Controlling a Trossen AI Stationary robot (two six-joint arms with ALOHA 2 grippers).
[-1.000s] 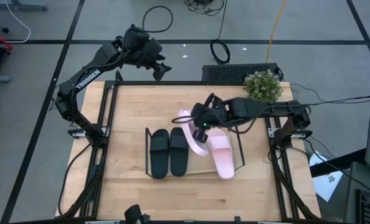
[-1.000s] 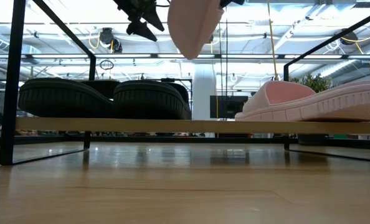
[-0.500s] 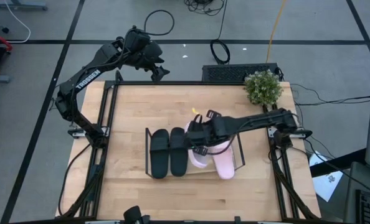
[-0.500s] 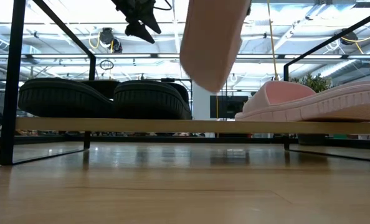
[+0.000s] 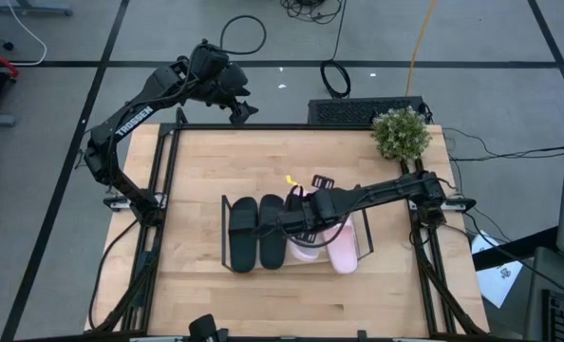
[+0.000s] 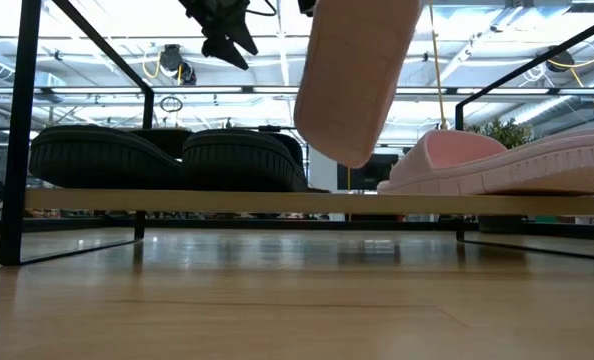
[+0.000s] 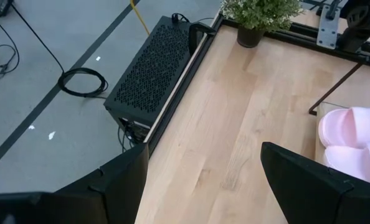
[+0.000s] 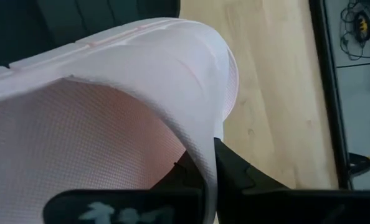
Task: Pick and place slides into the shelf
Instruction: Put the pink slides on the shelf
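right gripper (image 5: 301,220) out over the middle of the shelf (image 5: 363,237), clamped onto a pale pink slide (image 5: 308,249); in the right wrist view, dark fingers (image 8: 235,174) pinching the edge of the pink strap (image 8: 141,68), so closed on it. seen from the low camera, that pink slide (image 6: 359,80) hanging steeply tilted, lower end just above the shelf board (image 6: 177,201) and not resting on it, in the gap between the black pair and the other pink one. from above, held slide sitting between the black slides (image 5: 258,231) and the second pink slide (image 5: 344,247), close beside both. black pair side by side on the left part of the shelf, soles down, showing as two dark humps (image 6: 167,158) in the low view. second pink slide (image 6: 507,165) lying flat on the right part of the shelf, by the dark wire end frame (image 5: 366,228). left gripper (image 5: 242,106) held high over the far left corner of the bench (image 5: 206,161), well away from the shelf; left wrist view showing its two fingers (image 7: 123,180) spread wide with nothing between them. small potted plant (image 5: 401,131) at the far right corner of the bench, a black perforated box (image 5: 358,111) just beyond the far edge.
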